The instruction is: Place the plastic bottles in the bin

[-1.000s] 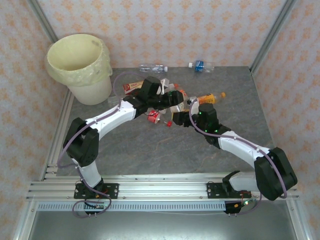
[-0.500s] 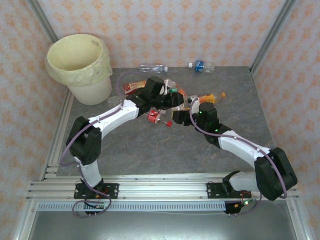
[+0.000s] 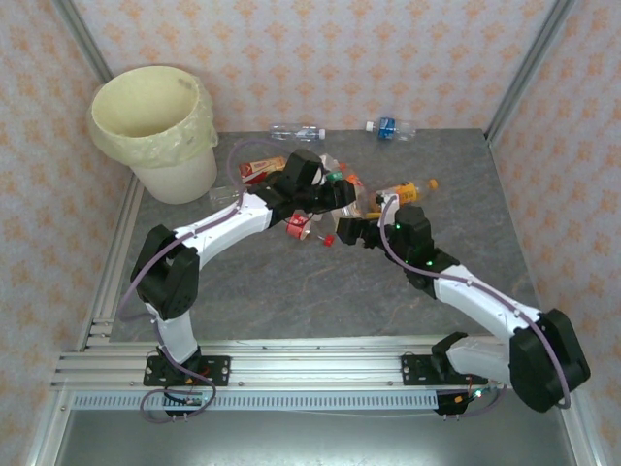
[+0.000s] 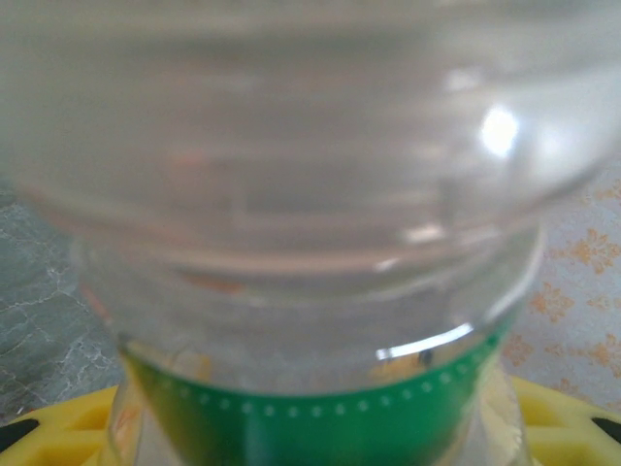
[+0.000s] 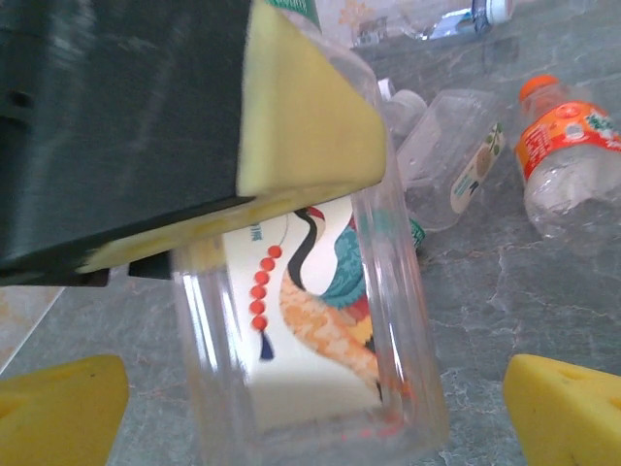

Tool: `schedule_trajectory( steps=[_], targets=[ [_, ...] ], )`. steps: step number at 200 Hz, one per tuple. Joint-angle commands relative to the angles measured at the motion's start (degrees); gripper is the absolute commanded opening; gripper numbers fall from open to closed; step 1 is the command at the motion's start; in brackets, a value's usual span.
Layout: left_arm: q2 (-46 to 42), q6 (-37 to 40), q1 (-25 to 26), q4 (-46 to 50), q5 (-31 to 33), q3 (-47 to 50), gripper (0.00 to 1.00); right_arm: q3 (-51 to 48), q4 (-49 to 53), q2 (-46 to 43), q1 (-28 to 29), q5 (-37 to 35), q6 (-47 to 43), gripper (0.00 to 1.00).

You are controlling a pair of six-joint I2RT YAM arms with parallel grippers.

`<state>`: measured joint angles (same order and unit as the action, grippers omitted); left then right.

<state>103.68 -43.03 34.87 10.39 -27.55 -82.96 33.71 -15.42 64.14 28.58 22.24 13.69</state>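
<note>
Clear square plastic bottle (image 5: 320, 320) with a bird-print label and green cap sits clamped between the left gripper's (image 3: 337, 194) yellow pads, midway across the grey marbled table (image 3: 272, 291), well apart from the round cream bag-lined bin (image 3: 179, 175). Right gripper (image 5: 312, 408) gapes wide beside it.

The 2 arms, left arm (image 3: 218, 225) and right arm (image 3: 475, 294), wear white shells between chunky black joints. A lilac cable (image 3: 229, 165) trails along each. Black base plates (image 3: 186, 369) carry them. Green lights (image 3: 396, 226) glow on the right wrist. The left gripper (image 3: 342, 190) and right gripper (image 3: 351, 229) are black, with yellow foam pads (image 5: 68, 398).
</note>
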Motion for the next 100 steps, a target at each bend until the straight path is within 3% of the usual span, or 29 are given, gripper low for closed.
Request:
schedule_trajectory(
  steps=[1, 38, 70, 100],
  targets=[
    [-0.8, 1.4, -0.5, 1.2, 2.2, -2.1, 0.51, -1.3, -1.4, -3.1, 0.4, -2.3, 1.6, 0.99],
    [-3.1, 2.9, -2.1, 4.1, 6.4, -2.3, 0.51, -3.6, -6.3, -7.0, 0.4, -10.8, 9.6, 0.99],
    [-5.9, 5.0, -4.3, 8.5, 10.4, -3.1, 0.51, -4.6, -7.5, -8.3, 0.3, -12.4, 8.2, 0.99],
    [-9.5, 9.0, -5.7, 15.3, 18.1, -4.9, 0.51, -5.9, -7.8, -9.6, 0.3, -15.2, 7.6, 0.99]
  ],
)
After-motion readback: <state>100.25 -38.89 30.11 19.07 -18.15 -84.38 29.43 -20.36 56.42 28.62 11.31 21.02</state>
